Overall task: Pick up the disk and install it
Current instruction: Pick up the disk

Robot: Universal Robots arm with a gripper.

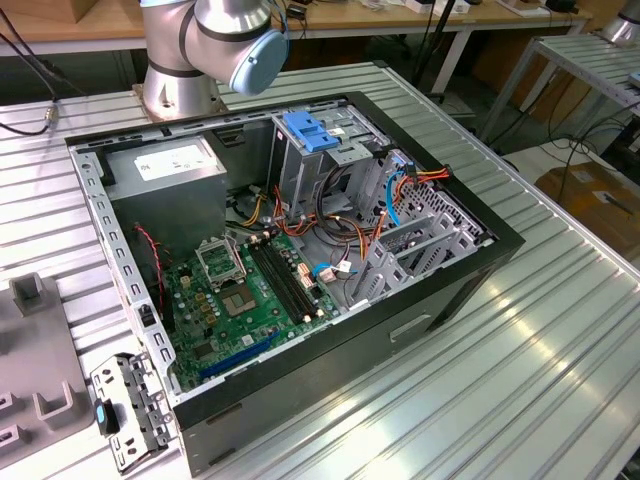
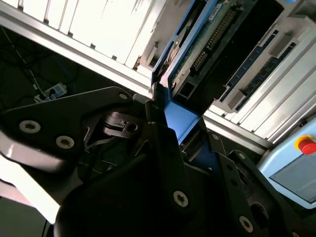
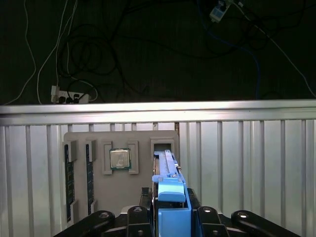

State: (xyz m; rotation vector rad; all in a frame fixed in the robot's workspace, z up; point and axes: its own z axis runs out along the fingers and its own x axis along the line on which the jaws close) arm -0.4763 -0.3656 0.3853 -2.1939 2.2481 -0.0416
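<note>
- Step in hand: the pick-up. The pincer (image 3: 171, 206) is gripping the disk (image 3: 167, 168) by its blue carrier edge, the jaws standing closed against both sides of it.
- The disk is sitting between the jaws, edge-on, and running straight out past the fingertips toward the slot (image 3: 163, 145) in the tray (image 3: 143, 170). I cannot tell whether its far end is resting in that slot or hanging clear.
- In the first wrist view, memory sticks (image 3: 69, 173) and then a processor (image 3: 120, 159) are lying in the tray, ahead of the pincer and off to one side, apart from the disk.
- The second wrist view is giving the grip close up: the disk's circuit-board face (image 2: 197, 49) is rising just beyond the fingertips.
- The exterior view is giving the install site: the open case (image 1: 330, 400), with its cage (image 1: 335, 150) under a blue latch (image 1: 305, 132).
- Judgement: the install is not yet done. Any further move is calling for a firm, unslipping hold, with the disk kept square to its guides.
</note>
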